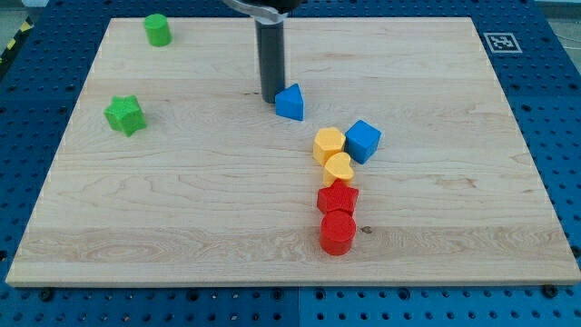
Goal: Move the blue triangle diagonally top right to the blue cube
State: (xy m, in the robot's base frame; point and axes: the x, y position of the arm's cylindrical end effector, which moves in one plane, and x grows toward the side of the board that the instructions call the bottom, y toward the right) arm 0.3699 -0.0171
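- My tip (270, 95) is sitting just left of the blue triangle (290, 103), apparently touching it, upper centre of the table (182, 218).
- No claw showing: just a bare rod, holding nothing.
- Blue cube (363, 141) is waiting lower right; the triangle is looking near but not yet placed.

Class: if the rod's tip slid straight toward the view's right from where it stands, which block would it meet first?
Probably the small blue triangle block: my tip stands just at its left, apparently almost touching it, though depth is uncertain.
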